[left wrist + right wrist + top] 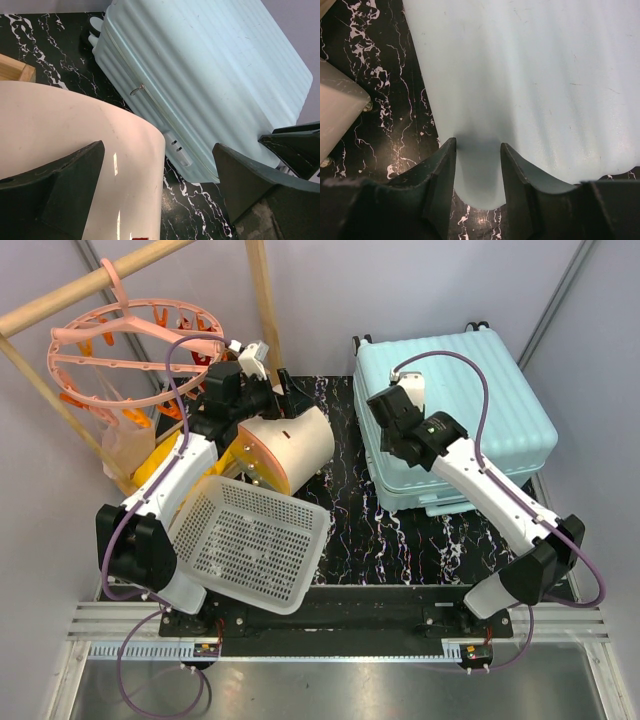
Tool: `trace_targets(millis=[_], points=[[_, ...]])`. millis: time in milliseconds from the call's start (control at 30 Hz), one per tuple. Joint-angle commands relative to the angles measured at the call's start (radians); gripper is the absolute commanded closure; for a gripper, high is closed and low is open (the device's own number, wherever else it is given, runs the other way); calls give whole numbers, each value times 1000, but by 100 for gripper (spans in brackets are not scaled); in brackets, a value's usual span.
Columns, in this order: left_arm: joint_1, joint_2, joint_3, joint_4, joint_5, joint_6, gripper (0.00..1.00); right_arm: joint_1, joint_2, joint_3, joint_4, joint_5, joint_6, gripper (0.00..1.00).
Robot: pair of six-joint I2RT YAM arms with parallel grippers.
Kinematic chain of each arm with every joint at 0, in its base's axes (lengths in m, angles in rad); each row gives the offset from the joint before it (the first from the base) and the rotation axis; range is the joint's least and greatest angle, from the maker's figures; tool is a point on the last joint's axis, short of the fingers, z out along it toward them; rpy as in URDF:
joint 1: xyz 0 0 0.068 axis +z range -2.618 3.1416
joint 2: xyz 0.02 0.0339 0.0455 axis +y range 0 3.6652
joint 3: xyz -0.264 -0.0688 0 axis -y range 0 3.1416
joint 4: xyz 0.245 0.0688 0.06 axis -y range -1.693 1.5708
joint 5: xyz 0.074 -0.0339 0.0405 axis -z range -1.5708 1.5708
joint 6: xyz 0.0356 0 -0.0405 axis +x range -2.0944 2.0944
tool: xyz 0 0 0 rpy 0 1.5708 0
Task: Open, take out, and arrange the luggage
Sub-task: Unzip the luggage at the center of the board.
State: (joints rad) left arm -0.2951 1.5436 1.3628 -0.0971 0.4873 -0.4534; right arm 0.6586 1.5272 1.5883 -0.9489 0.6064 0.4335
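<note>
Right now the large pale mint-blue hard-shell suitcase [470, 400] with ribbed sides lies flat and closed on the far right part of the black, white-veined marble-pattern surface [400, 540]. Its black-and-white wheels [94, 31] are at the far end. My right hand [477, 145] sits at its left edge, about half open. A rounded bit of the pale shell fills the gap between my two fingers, but it lies behind them, so I am not gripping the suitcase there. A small metal zip pull [137, 90] hangs on the side seam that faces my other arm.

My left hand [159, 147] is spread as wide as it goes and holds nothing. It hovers over the cream, rounded plastic drawer box [300, 445] with an orange edge, which stands left of the suitcase. Just nearer than that box, a white perforated plastic basket [255, 540] rests tilted beside my left arm. On the far left, a pink round plastic peg hanger [120, 340] hangs from a wooden frame [265, 300].
</note>
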Motion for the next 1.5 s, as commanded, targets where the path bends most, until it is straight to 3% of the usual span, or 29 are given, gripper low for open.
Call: trace_targets(millis=[0, 267, 467, 567, 667, 700, 900, 1267, 1467], points=[[4, -22, -8, 65, 40, -8, 2, -36, 80, -22, -341, -36, -79, 53], [5, -27, -1, 63, 30, 4, 1, -34, 276, 334, -312, 58, -220, 21], [4, -28, 2, 57, 30, 15, 1, -34, 437, 455, -258, 101, -309, 17], [5, -25, 9, 56, 30, 19, 1, -36, 496, 486, -252, 124, -329, 18], [5, -25, 21, 42, 27, 33, 1, -51, 485, 466, -292, 119, -290, 34], [5, -28, 18, 36, 24, 39, 1, -57, 470, 416, -298, 95, -277, 43], [5, -25, 10, 39, 22, 42, 1, -74, 306, 166, -359, 53, -200, 55], [4, 0, 10, 53, 62, 45, 1, -73, 177, 13, -465, 6, -102, 55], [-30, -14, 25, 53, 11, 100, 1, -82, 116, -62, -487, -28, -65, 56]])
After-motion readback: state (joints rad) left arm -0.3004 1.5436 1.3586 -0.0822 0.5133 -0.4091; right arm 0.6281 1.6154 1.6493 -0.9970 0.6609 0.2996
